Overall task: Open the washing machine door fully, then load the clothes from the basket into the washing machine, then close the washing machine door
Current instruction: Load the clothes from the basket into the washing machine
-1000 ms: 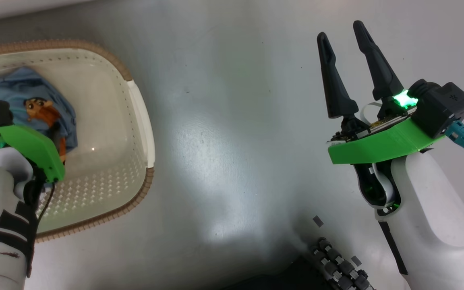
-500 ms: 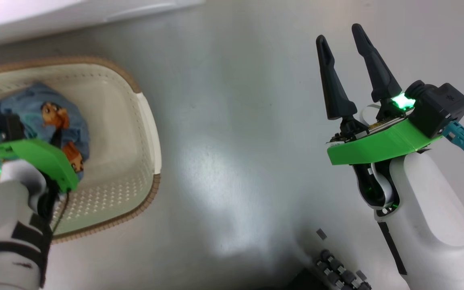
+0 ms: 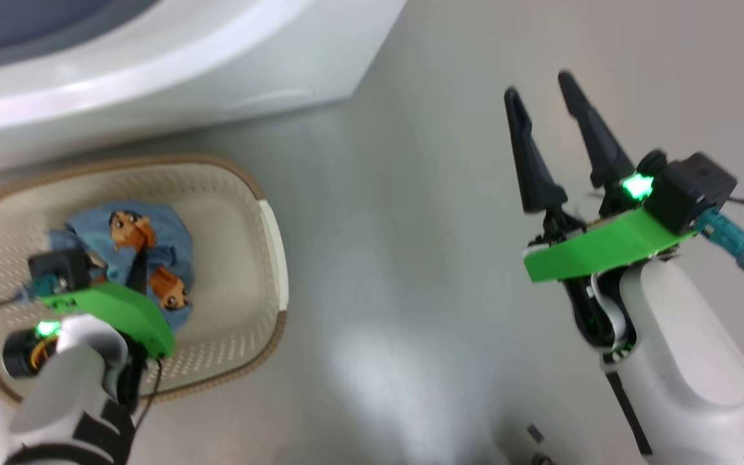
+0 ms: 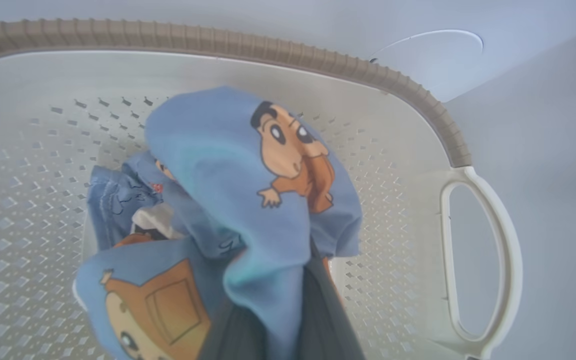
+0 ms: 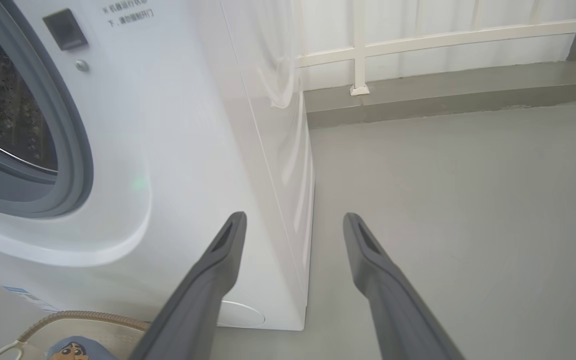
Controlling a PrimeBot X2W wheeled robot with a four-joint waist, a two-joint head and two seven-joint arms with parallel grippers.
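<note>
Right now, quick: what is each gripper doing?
Left gripper: closed on the clothes, inside the basket.
Right gripper: open, holding nothing, over the floor.

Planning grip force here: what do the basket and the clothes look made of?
The basket: probably moulded plastic, matte cream, judging by its punched holes and ribbed brown rim band. The clothes: soft fabric, matte light blue with printed cartoon figures; it folds and drapes, fibre unclear.
</note>
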